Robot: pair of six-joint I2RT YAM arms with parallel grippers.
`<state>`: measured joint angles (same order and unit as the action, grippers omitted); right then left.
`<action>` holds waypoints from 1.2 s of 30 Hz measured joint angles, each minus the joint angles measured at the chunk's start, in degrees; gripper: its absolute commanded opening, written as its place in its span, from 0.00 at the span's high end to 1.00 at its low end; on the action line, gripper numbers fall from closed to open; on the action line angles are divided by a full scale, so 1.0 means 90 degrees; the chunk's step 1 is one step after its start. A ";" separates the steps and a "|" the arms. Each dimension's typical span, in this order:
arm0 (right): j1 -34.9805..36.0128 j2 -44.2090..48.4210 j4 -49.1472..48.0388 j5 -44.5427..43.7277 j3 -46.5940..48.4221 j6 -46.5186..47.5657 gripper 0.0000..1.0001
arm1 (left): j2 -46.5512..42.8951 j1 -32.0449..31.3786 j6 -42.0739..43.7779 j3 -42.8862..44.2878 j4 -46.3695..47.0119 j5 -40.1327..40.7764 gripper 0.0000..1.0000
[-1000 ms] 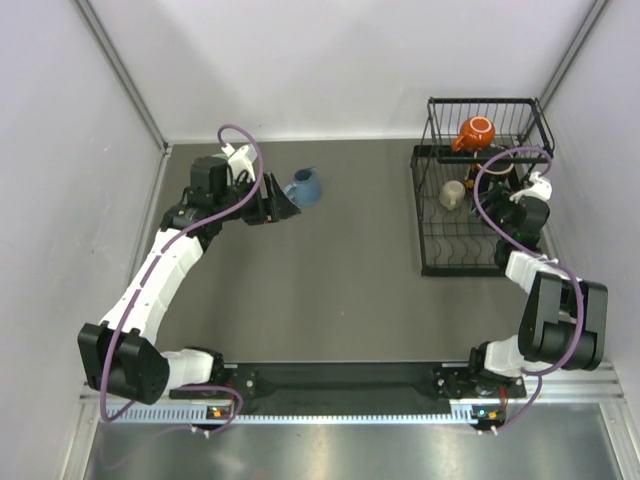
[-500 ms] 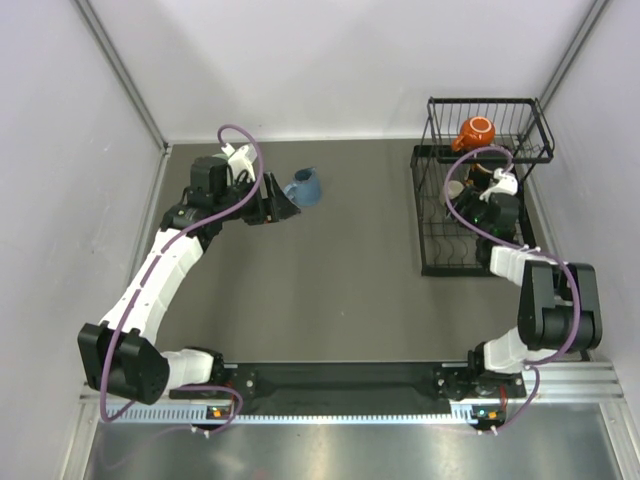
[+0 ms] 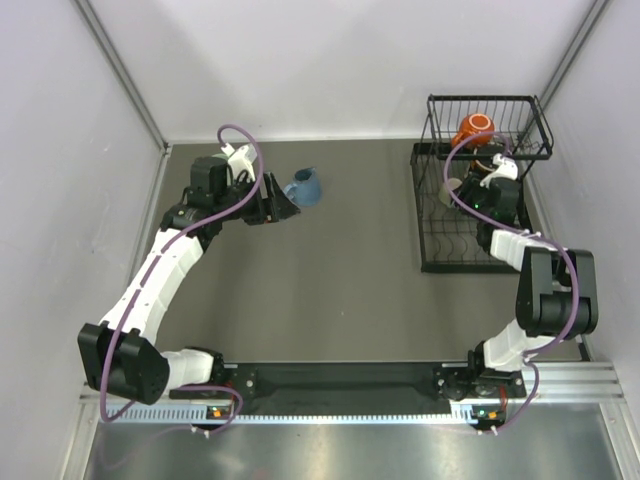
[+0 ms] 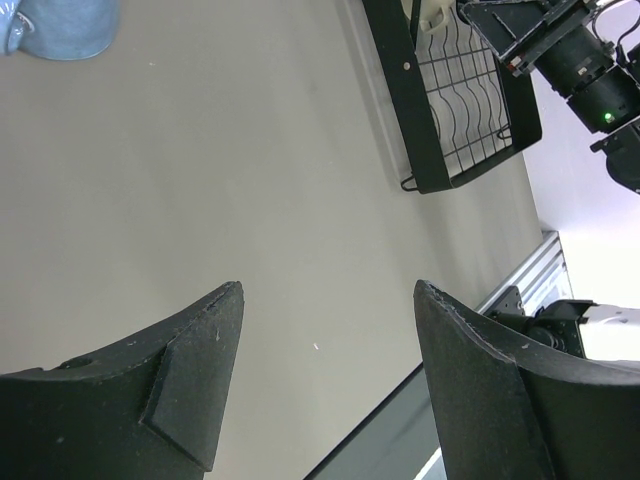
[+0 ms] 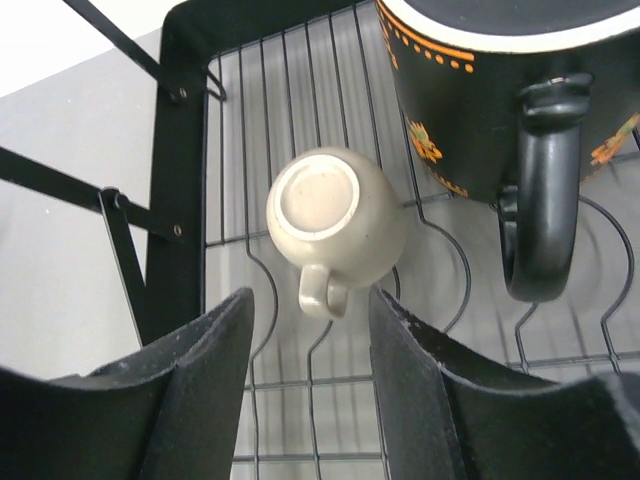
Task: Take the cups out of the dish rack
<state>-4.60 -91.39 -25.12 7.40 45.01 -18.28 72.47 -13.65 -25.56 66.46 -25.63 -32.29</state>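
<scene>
The black wire dish rack (image 3: 470, 269) stands at the far right of the table. An orange mug (image 3: 476, 131) sits in its raised basket. A small beige mug (image 5: 335, 215) lies upside down on the lower wires, handle toward my right gripper (image 5: 310, 295). That gripper is open, its fingers just short of the handle on either side. A black floral mug (image 5: 500, 90) stands beside the beige one. A blue mug (image 3: 305, 186) stands on the table, just beyond my open, empty left gripper (image 3: 285, 205). The lavender tumbler is out of view; a bit of the pale green one shows behind my left gripper.
The rack's black frame (image 5: 180, 150) lies close to the left of my right fingers. Grey walls enclose the table on three sides. In the left wrist view the rack (image 4: 460, 110) and the right arm (image 4: 580, 70) show at the top right.
My right arm has swung from the rack's right edge in over the lower tier, toward the beige mug. The left arm and blue mug have not moved.
</scene>
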 measured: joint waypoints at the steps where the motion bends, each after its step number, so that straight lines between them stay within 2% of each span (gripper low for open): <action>1: 0.0000 -0.0005 0.0032 -0.0005 0.0019 0.0012 0.51 | 0.0000 0.0000 0.0002 0.0000 0.0000 0.0002 0.26; 10: 0.0080 0.0187 0.0126 -0.0029 -0.0124 -0.0634 0.46 | 0.0000 0.0000 0.0007 0.0000 -0.0002 0.0015 0.26; 17: 0.0083 0.0852 0.0168 -0.0206 -0.0223 -0.1758 0.49 | 0.0000 0.0000 -0.0005 0.0000 0.0005 -0.0061 0.26; 23: 0.0041 0.0950 -0.0216 -0.0362 -0.0687 -0.2815 0.51 | -0.0039 0.0000 -0.0056 -0.0044 0.0056 -0.0160 0.26; 32: -0.0092 0.1069 -0.0330 -0.0578 -0.1183 -0.5085 0.50 | -0.0248 0.0000 -0.0172 -0.0138 0.0233 -0.0318 0.26; 36: -0.0087 0.1049 -0.0661 -0.0695 -0.1205 -0.5015 0.45 | -0.0289 0.0000 -0.0177 -0.0168 0.0267 -0.0340 0.26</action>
<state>-5.39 -81.95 -31.07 1.15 34.17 -63.42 69.87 -13.65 -27.16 64.95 -23.22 -35.35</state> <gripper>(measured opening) 0.537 0.742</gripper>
